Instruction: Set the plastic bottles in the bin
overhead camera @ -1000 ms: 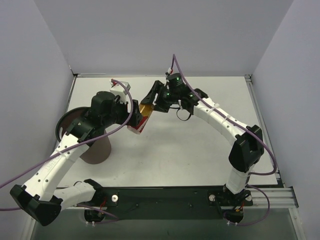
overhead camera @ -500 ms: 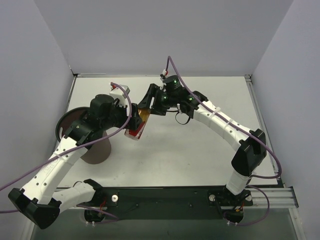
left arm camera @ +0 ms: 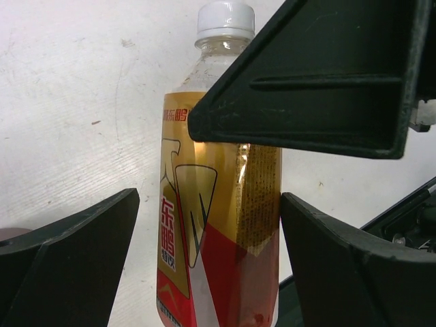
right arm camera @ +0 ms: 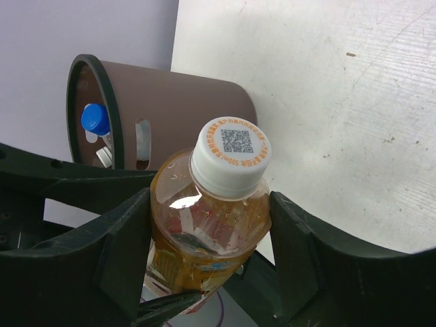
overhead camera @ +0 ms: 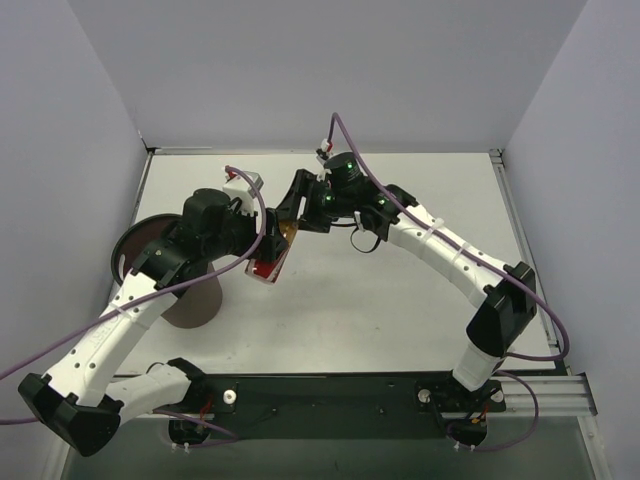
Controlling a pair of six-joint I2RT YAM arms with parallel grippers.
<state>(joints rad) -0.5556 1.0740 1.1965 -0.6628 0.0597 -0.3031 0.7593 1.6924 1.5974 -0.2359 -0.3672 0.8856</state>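
The red-and-yellow-labelled bottle (overhead camera: 268,264) with a white cap hangs tilted above the table left of centre. My right gripper (overhead camera: 287,222) is shut on its shoulder just below the cap (right arm camera: 230,151); in the right wrist view (right arm camera: 210,199) both fingers press the bottle (right arm camera: 204,225). My left gripper (overhead camera: 258,248) is open around the bottle's lower body. In the left wrist view (left arm camera: 210,199) the bottle (left arm camera: 204,225) stands between the fingers, with a gap on the left. The brown bin (overhead camera: 190,300) stands at the left, and it shows in the right wrist view (right arm camera: 191,109) with a blue-capped bottle (right arm camera: 95,118) inside.
The right gripper's finger (left arm camera: 320,82) crosses the top of the left wrist view. The white table (overhead camera: 400,310) is ringed by grey walls. The bin sits close to the left wall, under the left arm.
Both grippers and the bottle have shifted slightly left and nearer, towards the bin side. The left fingers now lie around the bottle's lower body.
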